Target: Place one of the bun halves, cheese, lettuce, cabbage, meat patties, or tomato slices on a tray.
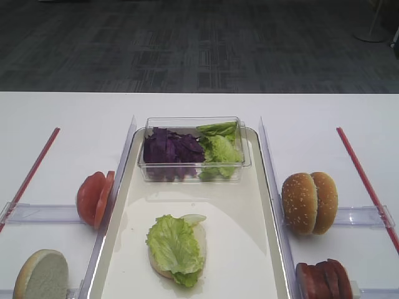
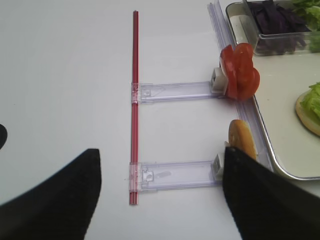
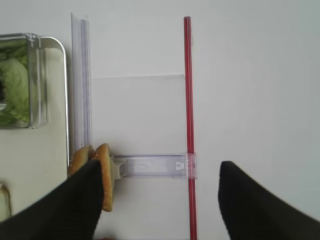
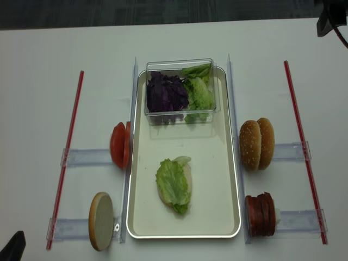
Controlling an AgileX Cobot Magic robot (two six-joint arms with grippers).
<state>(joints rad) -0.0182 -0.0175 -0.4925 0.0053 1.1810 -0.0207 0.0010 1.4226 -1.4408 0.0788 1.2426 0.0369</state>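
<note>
1. A ruffled green lettuce leaf [image 4: 173, 184] drapes a pale bun half [image 4: 185, 179] on the glossy cream tray [image 4: 217, 179]
2. Seeded buns [image 4: 256, 144], dark patties [image 4: 260, 214] stand edge-up right; tomato slices [image 4: 119, 145] left
3. Left gripper [image 2: 162, 195] and right gripper [image 3: 157, 200] fingers spread wide, empty

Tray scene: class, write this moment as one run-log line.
tray: bun half topped with lettuce | right tool: open, empty | tomato slices: outside tray

the lettuce [image 1: 176, 247] hid most of the bun half [image 1: 198, 240] beneath it. the meat patties [image 1: 324, 281] ran off the bottom edge; the right gripper's fingers [image 3: 65, 210] covered part of the sesame buns [image 3: 95, 172].
</note>
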